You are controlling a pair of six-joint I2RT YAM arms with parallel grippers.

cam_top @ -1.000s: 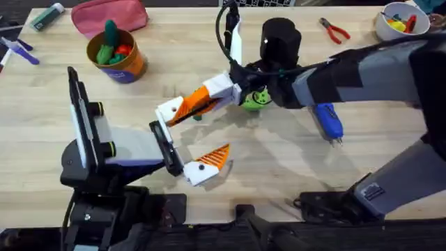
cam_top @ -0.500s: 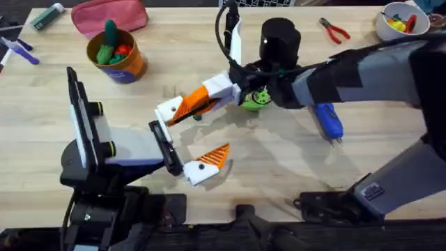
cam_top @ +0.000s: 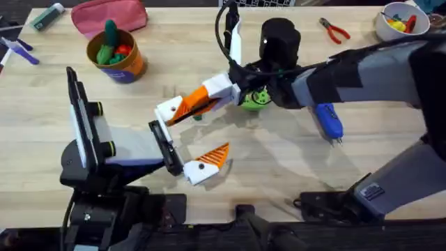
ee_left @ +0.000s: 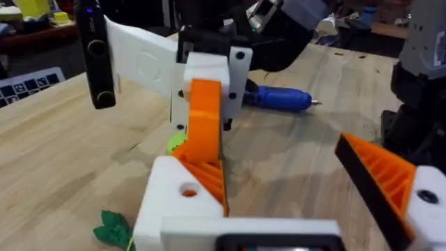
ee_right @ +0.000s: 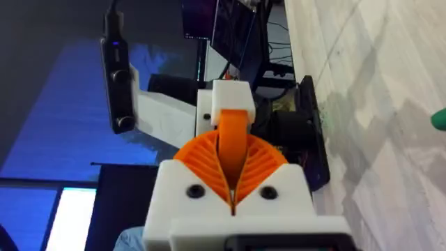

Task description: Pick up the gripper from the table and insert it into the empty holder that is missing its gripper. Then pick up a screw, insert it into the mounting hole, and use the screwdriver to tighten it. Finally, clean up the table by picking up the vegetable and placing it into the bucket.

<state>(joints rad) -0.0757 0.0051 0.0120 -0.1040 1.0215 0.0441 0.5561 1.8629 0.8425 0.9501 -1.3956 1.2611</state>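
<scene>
Reaching across, the right tool (cam_top: 182,111) pinches the gripper (cam_top: 200,97).

Bare table (cam_top: 279,164) lies open in front of the right arm, toward the near edge. The middle is crowded: the right gripper (cam_top: 182,110) and the left gripper (cam_top: 191,139) sit close together, the vegetable (cam_top: 197,116) tucked between them. The screwdriver (cam_top: 327,120) lies just beside the right arm.

No legible text, brand or number in any view. The bucket (cam_top: 116,57) carries a blue-purple label, its print too small to read.
</scene>
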